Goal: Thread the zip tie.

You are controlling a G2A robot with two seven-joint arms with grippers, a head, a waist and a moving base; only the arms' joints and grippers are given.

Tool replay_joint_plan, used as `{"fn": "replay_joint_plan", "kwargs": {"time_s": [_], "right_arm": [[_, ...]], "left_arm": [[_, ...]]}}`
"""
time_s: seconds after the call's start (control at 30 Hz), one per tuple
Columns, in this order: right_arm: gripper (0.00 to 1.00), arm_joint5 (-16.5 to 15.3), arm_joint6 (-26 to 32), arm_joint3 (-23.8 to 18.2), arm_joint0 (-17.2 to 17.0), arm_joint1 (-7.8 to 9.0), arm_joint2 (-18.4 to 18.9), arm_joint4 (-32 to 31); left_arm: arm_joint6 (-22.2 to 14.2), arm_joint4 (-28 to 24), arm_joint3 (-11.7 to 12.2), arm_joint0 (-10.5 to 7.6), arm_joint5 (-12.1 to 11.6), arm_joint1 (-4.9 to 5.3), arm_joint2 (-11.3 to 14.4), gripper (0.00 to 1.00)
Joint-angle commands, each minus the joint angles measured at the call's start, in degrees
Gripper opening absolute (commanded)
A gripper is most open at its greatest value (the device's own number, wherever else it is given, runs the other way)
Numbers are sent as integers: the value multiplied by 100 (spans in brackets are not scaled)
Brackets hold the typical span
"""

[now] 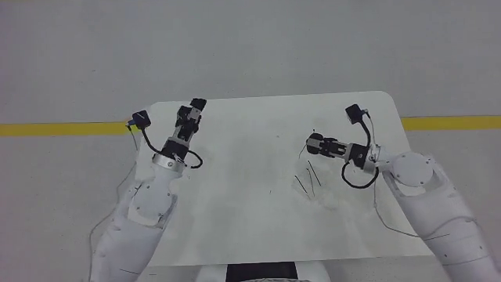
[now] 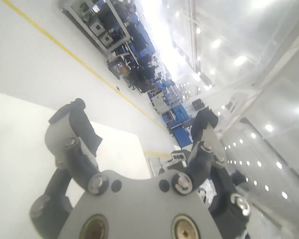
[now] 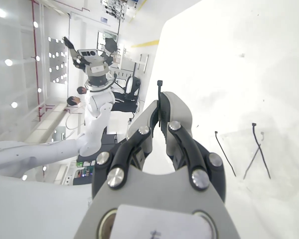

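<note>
I see right hand (image 3: pixel 160 100) clenched on a zip tie (image 3: pixel 159 89), left hand (image 2: pixel 140 111) released, by the worktop's (image 1: pixel 258 133) far-left corner

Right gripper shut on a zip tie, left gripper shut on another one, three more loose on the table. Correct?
Not quite. The left gripper is open and holds nothing, as the left wrist view shows. The rest stands: the right gripper is shut on a zip tie, and three loose zip ties lie on the table.
</note>
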Motion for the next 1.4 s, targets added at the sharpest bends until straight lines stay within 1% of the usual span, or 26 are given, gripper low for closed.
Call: {"fn": "replay_joint_plan", "kwargs": {"time_s": [0.0, 0.13, 0.2, 0.27, 0.3, 0.33, 0.6, 0.63, 0.7, 0.73, 0.8, 0.87, 0.9, 0.97, 1.0, 1.03, 1.07, 1.3, 1.37], "right_arm": [[0, 135, -134, 45, 33, -27, -37, 243], [0, 312, -305, 190, 120, -90, -136, 718], [0, 380, -352, 274, 175, -120, -184, 910], [0, 466, -387, 366, 226, -143, -219, 1053], [0, 528, -388, 415, 256, -152, -232, 1121], [0, 558, -402, 441, 262, -156, -232, 1163], [0, 558, -402, 441, 262, -156, -232, 1163], [0, 558, -402, 441, 262, -156, -232, 1163], [0, 596, -508, 407, 243, -170, -256, 1172], [0, 638, -558, 397, 248, -178, -268, 1192], [0, 728, -648, 391, 268, -198, -285, 1272], [0, 797, -700, 397, 291, -216, -294, 1360], [0, 831, -724, 404, 300, -223, -293, 1397], [0, 895, -760, 433, 321, -235, -285, 1478], [0, 940, -769, 469, 337, -243, -279, 1541], [0, 981, -753, 506, 357, -250, -277, 1605], [0, 1008, -743, 532, 373, -254, -276, 1633], [0, 1008, -743, 532, 373, -254, -276, 1633], [0, 1010, -779, 507, 344, -265, -298, 1679]], "left_arm": [[-22, 679, 57, -188, -87, -20, 280, 100], [50, 1668, 372, -636, -161, -87, 824, 100], [180, 2127, 560, -829, -164, -131, 1099, 100], [258, 2327, 687, -925, -205, -168, 1317, 100], [284, 2357, 739, -958, -229, -181, 1379, 100], [323, 2382, 766, -978, -220, -188, 1395, 100], [323, 2382, 766, -978, -220, -188, 1395, 100], [250, 2490, 766, -988, -202, -184, 1416, 100], [-37, 2760, 771, -1051, -300, -174, 1512, 100], [-171, 3077, 805, -1115, -249, -166, 1548, 100], [-326, 3759, 839, -1221, -3, -167, 1686, 100], [-356, 4124, 884, -1305, 72, -190, 1870, 100], [-350, 4227, 909, -1344, 48, -198, 1931, 100], [-300, 4333, 972, -1412, -75, -210, 2021, 100], [-250, 4320, 1005, -1447, -228, -216, 2068, 100], [-233, 4327, 1033, -1476, -429, -215, 2109, 100], [-229, 4343, 1048, -1489, -474, -213, 2111, 100], [-229, 4343, 1048, -1489, -474, -213, 2111, 100], [-171, 4063, 1022, -1461, -545, -226, 2190, 100]]}}
